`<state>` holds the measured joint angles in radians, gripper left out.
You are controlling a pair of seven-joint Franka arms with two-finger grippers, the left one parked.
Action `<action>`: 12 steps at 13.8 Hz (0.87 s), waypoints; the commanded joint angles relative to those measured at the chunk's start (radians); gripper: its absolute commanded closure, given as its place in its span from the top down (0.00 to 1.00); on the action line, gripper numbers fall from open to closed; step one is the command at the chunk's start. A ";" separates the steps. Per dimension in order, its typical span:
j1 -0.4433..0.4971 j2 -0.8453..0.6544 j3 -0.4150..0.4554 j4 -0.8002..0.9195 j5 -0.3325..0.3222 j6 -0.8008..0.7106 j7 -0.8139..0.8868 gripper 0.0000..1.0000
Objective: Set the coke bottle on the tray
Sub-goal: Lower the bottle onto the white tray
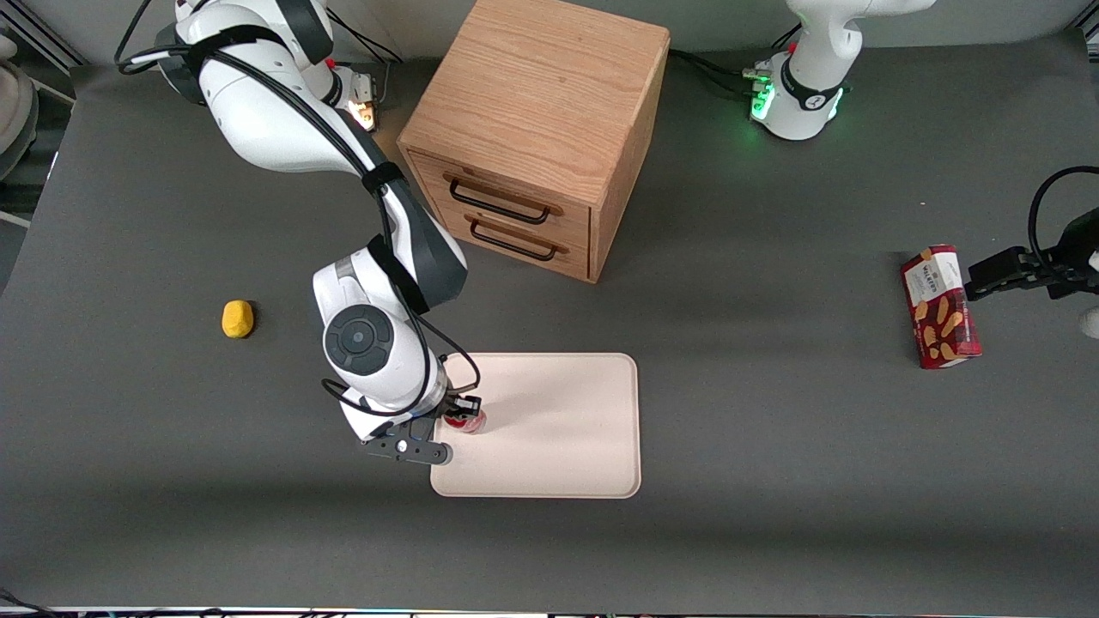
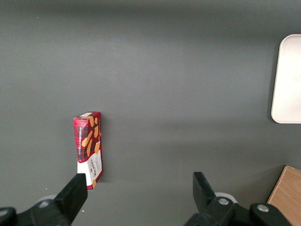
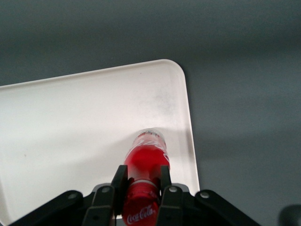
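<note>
The coke bottle (image 3: 146, 162), slim with a red cap and red label, stands upright in my gripper (image 3: 141, 178), whose fingers press on its neck from both sides. Its clear base rests on or just above the pale cream tray (image 3: 70, 122), near the tray's rim. In the front view the gripper (image 1: 455, 418) is over the tray (image 1: 558, 429) at the edge toward the working arm's end, and only a bit of the bottle (image 1: 468, 421) shows under the wrist.
A wooden drawer cabinet (image 1: 537, 129) stands farther from the front camera than the tray. A yellow lump (image 1: 237, 318) lies toward the working arm's end. A red snack box (image 1: 940, 306) lies toward the parked arm's end.
</note>
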<state>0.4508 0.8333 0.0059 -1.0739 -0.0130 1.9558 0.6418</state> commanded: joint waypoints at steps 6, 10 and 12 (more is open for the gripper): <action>0.003 0.006 -0.001 -0.003 -0.022 0.031 -0.001 0.73; 0.003 0.006 -0.001 -0.001 -0.021 0.031 0.010 1.00; 0.005 -0.002 -0.001 -0.001 -0.021 0.028 0.038 1.00</action>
<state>0.4510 0.8463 0.0059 -1.0736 -0.0193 1.9816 0.6472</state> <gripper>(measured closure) 0.167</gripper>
